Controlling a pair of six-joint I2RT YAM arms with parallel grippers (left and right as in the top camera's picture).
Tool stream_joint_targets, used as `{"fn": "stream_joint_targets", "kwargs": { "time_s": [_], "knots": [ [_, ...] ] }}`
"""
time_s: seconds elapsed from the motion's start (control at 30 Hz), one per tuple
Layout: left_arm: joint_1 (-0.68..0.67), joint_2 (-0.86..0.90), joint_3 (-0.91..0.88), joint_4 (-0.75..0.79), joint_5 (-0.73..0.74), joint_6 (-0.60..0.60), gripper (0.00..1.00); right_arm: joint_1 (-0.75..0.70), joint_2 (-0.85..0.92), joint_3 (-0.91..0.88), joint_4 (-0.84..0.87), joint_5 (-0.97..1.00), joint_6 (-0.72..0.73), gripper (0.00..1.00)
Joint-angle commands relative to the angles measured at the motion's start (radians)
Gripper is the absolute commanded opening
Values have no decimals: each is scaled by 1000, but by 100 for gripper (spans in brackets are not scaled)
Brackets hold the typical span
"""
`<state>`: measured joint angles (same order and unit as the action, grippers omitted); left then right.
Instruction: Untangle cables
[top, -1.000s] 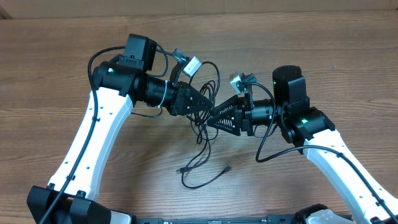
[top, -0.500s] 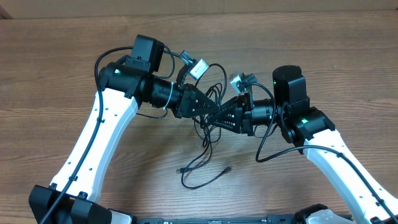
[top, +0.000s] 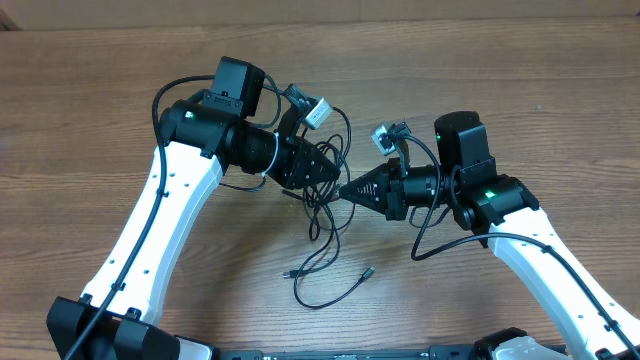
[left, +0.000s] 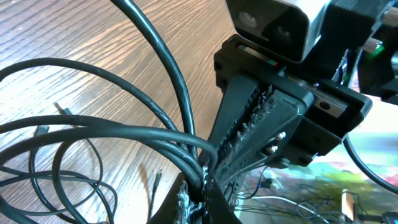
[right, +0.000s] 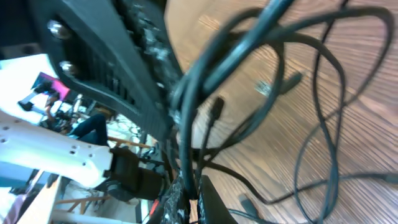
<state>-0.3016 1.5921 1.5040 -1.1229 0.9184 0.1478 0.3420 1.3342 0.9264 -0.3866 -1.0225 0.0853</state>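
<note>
The cables (top: 322, 215) are thin black cords tangled at the table's middle, with loops trailing toward the front and two small plug ends (top: 366, 271) on the wood. My left gripper (top: 332, 172) and right gripper (top: 345, 191) meet tip to tip over the tangle. In the left wrist view my left gripper (left: 202, 186) is shut on a bunch of cable strands (left: 112, 134). In the right wrist view my right gripper (right: 189, 196) is shut on strands (right: 261, 56) of the same tangle.
The wooden table (top: 520, 90) spreads all around. Each arm carries its own thicker fixed wires and a wrist camera (top: 312, 108). The arm bases (top: 110, 330) stand at the front edge.
My left gripper stayed almost in place, turning a little. My right gripper's jaws closed from about half open to a narrow point on the cables.
</note>
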Motion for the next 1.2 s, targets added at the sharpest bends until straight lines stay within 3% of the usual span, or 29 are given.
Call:
{"fn": "stream_joint_targets", "kwargs": {
  "time_s": [0.0,0.13,0.3,0.47,0.57,0.6,0.73,0.77,1.17],
  "knots": [
    [-2,5,5,2,-14,-14,4,6,-14,2,-2,43,-5,4],
    [-2,5,5,-3,-34,-14,4,6,-14,2,-38,167,3,4],
    [-2,5,5,-31,-105,-14,4,6,-14,2,-167,636,209,4],
    [-2,5,5,-55,-142,-13,4,5,-14,2,-251,883,337,4],
    [-2,5,5,-53,-142,-13,4,5,-14,2,-218,770,296,5],
    [-2,5,5,-51,-142,-13,4,5,-14,2,-198,665,232,11],
    [-2,5,5,-49,-142,-13,4,5,-14,2,-158,186,-67,51],
    [-2,5,5,-49,-141,-13,4,5,-14,2,-158,97,-126,53],
    [-31,5,5,-40,-9,6,4,5,-14,2,-31,-116,-161,53]
  ]
}}
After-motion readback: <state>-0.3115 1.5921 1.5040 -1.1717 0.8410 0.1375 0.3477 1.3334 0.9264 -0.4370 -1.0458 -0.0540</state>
